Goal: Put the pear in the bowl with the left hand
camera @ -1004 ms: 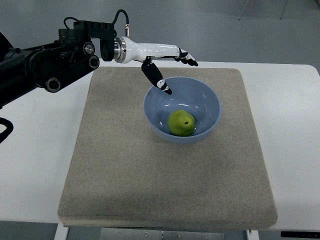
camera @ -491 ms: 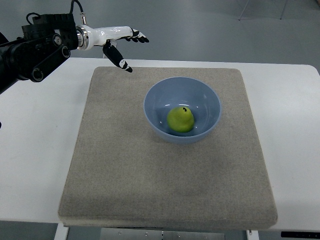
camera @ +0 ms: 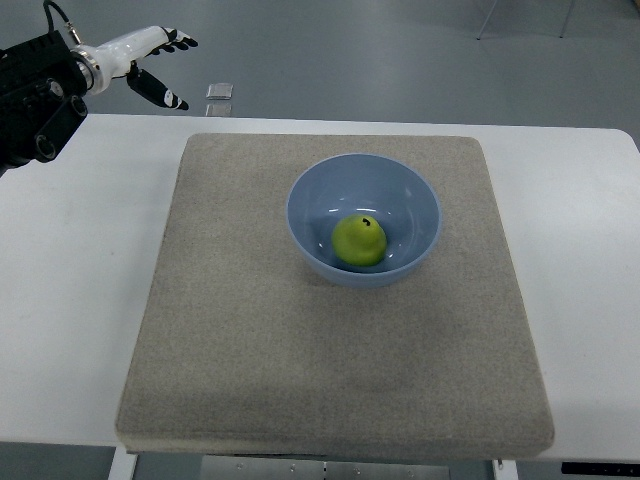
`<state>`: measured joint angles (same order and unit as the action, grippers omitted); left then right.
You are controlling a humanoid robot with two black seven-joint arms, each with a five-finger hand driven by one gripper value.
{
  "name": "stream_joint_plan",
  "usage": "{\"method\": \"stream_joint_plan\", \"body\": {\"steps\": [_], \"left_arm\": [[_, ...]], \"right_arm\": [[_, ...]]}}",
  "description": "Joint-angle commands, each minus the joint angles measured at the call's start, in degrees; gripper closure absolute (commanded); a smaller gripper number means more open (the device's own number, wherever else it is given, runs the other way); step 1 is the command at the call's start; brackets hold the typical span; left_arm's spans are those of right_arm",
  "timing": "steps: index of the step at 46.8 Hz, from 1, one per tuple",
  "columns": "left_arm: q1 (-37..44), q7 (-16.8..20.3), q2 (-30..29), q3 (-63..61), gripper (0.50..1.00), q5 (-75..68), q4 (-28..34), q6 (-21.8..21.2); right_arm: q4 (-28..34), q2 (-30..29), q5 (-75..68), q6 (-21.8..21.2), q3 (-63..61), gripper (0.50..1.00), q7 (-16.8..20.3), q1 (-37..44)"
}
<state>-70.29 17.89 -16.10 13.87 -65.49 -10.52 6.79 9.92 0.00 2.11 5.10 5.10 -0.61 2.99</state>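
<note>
The pear (camera: 359, 240) sits inside the bowl (camera: 312, 203), well apart from the left hand (camera: 143, 62), whose fingers are spread wide and hold nothing. The placing looks done; the next move calls only for parking that arm.

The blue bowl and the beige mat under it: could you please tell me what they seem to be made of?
The round blue bowl looks like smooth plastic, judging by its even colour and soft sheen. The beige rectangular mat looks like matte felt or woven fabric, with a fuzzy, speckled surface.

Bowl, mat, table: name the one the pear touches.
The blue bowl: the pear sits inside it, above the mat and table.
</note>
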Motion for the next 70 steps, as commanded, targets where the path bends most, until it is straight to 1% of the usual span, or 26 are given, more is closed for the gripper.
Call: {"method": "stream_joint_plan", "body": {"steps": [1, 6, 13, 16, 19, 23, 27, 38, 42, 50, 58, 61, 62, 63, 64, 70], "left_arm": [[0.86, -0.05, 0.72, 0.01, 0.589, 5.01, 2.34, -0.90], [2.00, -0.05, 1.77, 0.19, 0.587, 10.90, 3.66, -4.15], [3.05, 0.04, 3.18, 0.63, 0.594, 20.30, 3.05, -9.25], [3.23, 0.04, 3.71, 0.80, 0.594, 26.97, 3.05, -10.92], [3.32, 0.04, 4.32, 0.72, 0.594, 36.02, 2.96, -11.19], [4.55, 0.13, 4.68, 0.01, 0.589, 47.54, 2.70, -9.35], [5.78, 0.48, 4.76, 0.01, 0.594, 53.35, 2.17, -5.74], [7.45, 1.62, 4.85, 1.16, 0.596, 56.34, 2.00, -3.54], [7.63, 2.32, 4.85, 1.16, 0.596, 59.42, 2.00, -2.05], [7.71, 2.59, 5.29, 1.16, 0.596, 66.10, 1.64, 1.47], [7.71, 3.91, 5.55, 1.24, 0.594, 71.55, 1.64, 4.81], [7.71, 3.99, 5.64, 1.16, 0.574, 72.87, 1.56, 5.34], [7.63, 4.00, 5.64, 1.16, 0.553, 72.87, 1.56, 5.34], [7.63, 4.00, 5.64, 1.16, 0.519, 72.87, 1.64, 5.34], [7.63, 4.00, 5.64, 1.16, 0.508, 72.87, 1.64, 5.34], [7.45, 4.00, 5.82, 1.16, 0.508, 72.87, 1.64, 5.16]], "right_arm": [[0.01, 0.00, 0.00, 0.00, 0.00, 0.576, 0.00, 0.00], [0.01, 0.00, 0.00, 0.00, 0.00, 0.576, 0.00, 0.00], [-0.08, 0.00, 0.00, 0.00, 0.00, 0.576, 0.00, 0.00], [0.01, 0.00, 0.00, 0.00, 0.00, 0.576, 0.00, 0.00], [0.01, 0.00, 0.00, 0.00, 0.00, 0.576, 0.00, 0.00], [0.01, 0.00, 0.00, 0.00, 0.00, 0.576, 0.00, 0.00], [0.01, 0.00, 0.00, 0.00, 0.00, 0.576, 0.00, 0.00], [0.01, 0.00, 0.00, 0.00, 0.00, 0.576, 0.00, 0.00], [0.01, 0.00, 0.00, 0.00, 0.00, 0.576, 0.00, 0.00], [0.01, 0.00, 0.00, 0.00, 0.00, 0.576, 0.00, 0.00], [-0.08, 0.00, 0.00, 0.00, 0.00, 0.576, 0.00, 0.00], [-0.08, 0.00, 0.00, 0.00, 0.00, 0.576, 0.00, 0.00], [0.01, 0.00, 0.00, 0.00, 0.00, 0.576, 0.00, 0.00], [-0.08, 0.00, 0.00, 0.00, 0.00, 0.576, 0.00, 0.00], [-0.08, 0.00, 0.00, 0.00, 0.00, 0.576, 0.00, 0.00], [0.01, 0.00, 0.00, 0.00, 0.00, 0.576, 0.00, 0.00]]}}
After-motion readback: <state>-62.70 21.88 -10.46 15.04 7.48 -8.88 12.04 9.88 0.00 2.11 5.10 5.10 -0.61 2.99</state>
